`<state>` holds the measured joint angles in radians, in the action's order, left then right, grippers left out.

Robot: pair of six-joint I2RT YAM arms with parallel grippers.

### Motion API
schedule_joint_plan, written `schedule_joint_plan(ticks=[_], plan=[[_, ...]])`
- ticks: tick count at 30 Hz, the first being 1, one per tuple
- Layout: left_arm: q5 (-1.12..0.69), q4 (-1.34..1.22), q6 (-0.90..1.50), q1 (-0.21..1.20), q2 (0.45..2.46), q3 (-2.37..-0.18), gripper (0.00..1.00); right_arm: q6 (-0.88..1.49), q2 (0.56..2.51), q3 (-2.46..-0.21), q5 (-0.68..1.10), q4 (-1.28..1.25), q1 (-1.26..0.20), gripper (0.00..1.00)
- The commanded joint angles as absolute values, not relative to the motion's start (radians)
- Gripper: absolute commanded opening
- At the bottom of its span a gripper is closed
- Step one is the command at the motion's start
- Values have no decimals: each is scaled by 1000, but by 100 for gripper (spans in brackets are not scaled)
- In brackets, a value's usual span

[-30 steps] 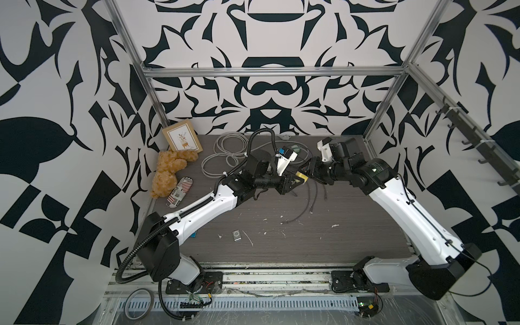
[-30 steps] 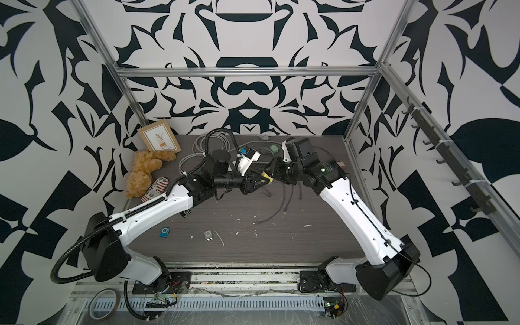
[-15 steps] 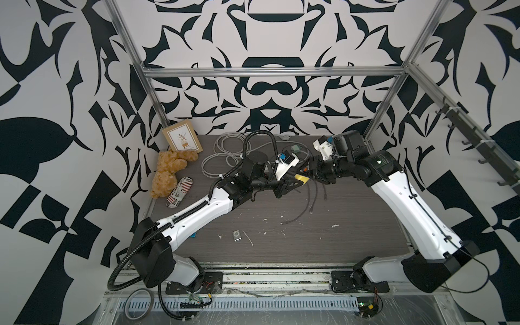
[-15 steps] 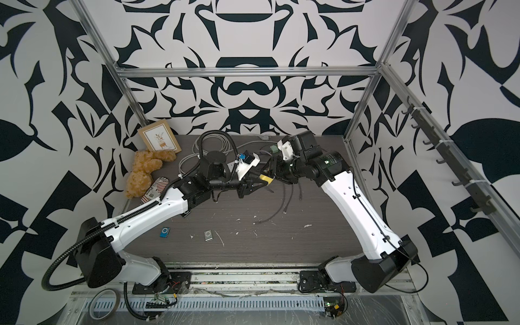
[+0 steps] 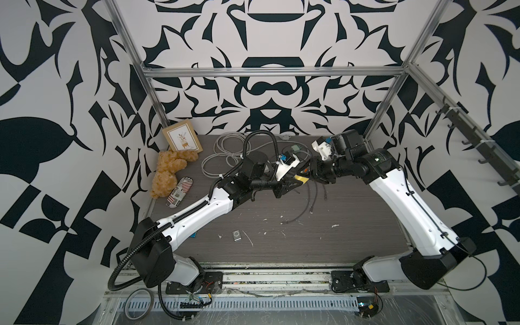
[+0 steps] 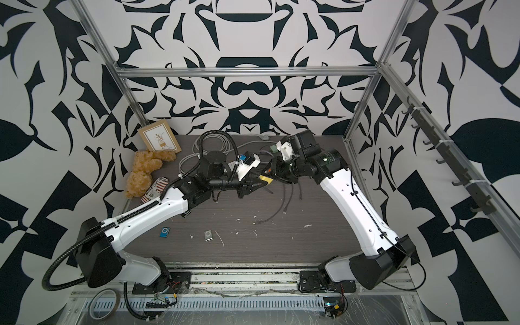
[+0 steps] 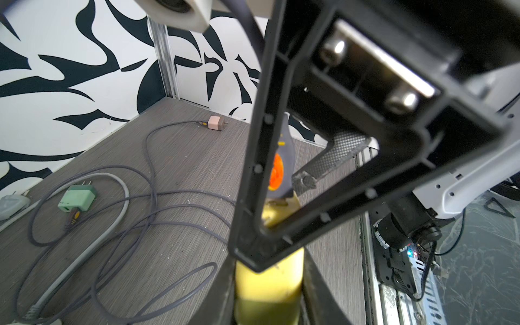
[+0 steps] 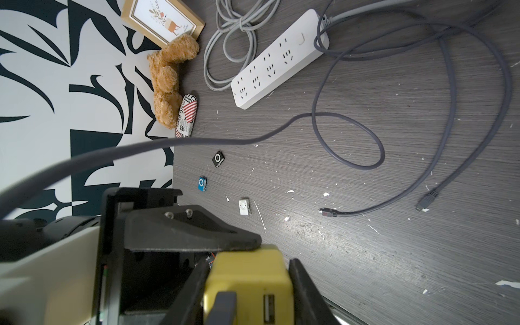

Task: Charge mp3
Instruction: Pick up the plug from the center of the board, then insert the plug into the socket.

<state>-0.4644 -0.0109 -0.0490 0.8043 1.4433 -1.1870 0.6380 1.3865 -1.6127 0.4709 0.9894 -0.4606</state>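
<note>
- Mp3 players: three tiny clip-style ones lie flat and face up on the table [image 5: 323,244], toward its front left. They are the black mp3 player [image 8: 218,158], the blue mp3 player [image 8: 201,183] and the silver mp3 player [image 8: 244,206], in a triangle, each a bit apart from the next.
- The silver one shows in both top views, and its long axis looks to run roughly front-to-back.
- A loose cable plug [image 8: 327,211] lies on the table with its tip aimed at the silver player, well apart from it.
- The left gripper [image 5: 297,181] is clamped on a yellow charger [image 7: 268,281] (a stubby block). It holds the charger up over the back middle of the table, with the USB-port face turned toward the right gripper [image 5: 311,175].
- The right gripper's fingers sit on either side of the charger's end, where there's a grey USB plug [image 7: 281,166] with an orange dot. Can't tell whether it's actually squeezing anything.
- Both arms reach in from the front corners, forearms slanting up and inward, grippers nose to nose.
</note>
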Motion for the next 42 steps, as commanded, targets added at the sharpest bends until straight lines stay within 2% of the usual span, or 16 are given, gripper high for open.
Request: schedule_joint_plan(ticks=[1,3,4,5,7,8,9,10,12,14,18,21,26,31,33,42], plan=[[-471,-60,-69,809,1453,-1196,7,655,1380,-1593,546,940,-473,25],[-461,-64,-69,808,1457,-1193,8,668,1375,-1581,562,917,-474,19],[-451,-66,-65,808,1458,-1190,12,673,1372,-1573,569,903,-474,16],[-433,-73,-59,808,1455,-1184,22,680,1367,-1562,578,884,-474,13],[-351,-66,-32,807,1437,-1170,65,699,1359,-1539,577,845,-473,6],[-287,-43,1,800,1411,-1161,81,704,1358,-1533,538,836,-474,3],[-203,-11,64,792,1374,-1147,93,702,1368,-1539,458,842,-472,0],[-128,24,132,778,1334,-1130,99,690,1386,-1557,358,859,-472,0],[-61,126,303,738,1203,-1074,99,646,1467,-1619,59,913,-472,0],[-24,233,433,724,1086,-1010,100,636,1535,-1644,-134,846,-480,0],[157,623,696,713,875,-964,100,636,1684,-1680,-365,594,-547,0],[254,839,857,711,757,-938,99,562,1848,-1796,-293,439,-611,0],[366,1024,974,709,644,-919,99,498,2216,-2282,-34,615,-684,0],[434,1062,993,709,580,-908,99,490,2434,-2549,122,699,-741,0],[459,1079,992,709,567,-909,99,493,2492,-2600,158,719,-757,0],[502,1118,984,709,543,-904,99,476,2529,-2537,126,632,-794,0]])
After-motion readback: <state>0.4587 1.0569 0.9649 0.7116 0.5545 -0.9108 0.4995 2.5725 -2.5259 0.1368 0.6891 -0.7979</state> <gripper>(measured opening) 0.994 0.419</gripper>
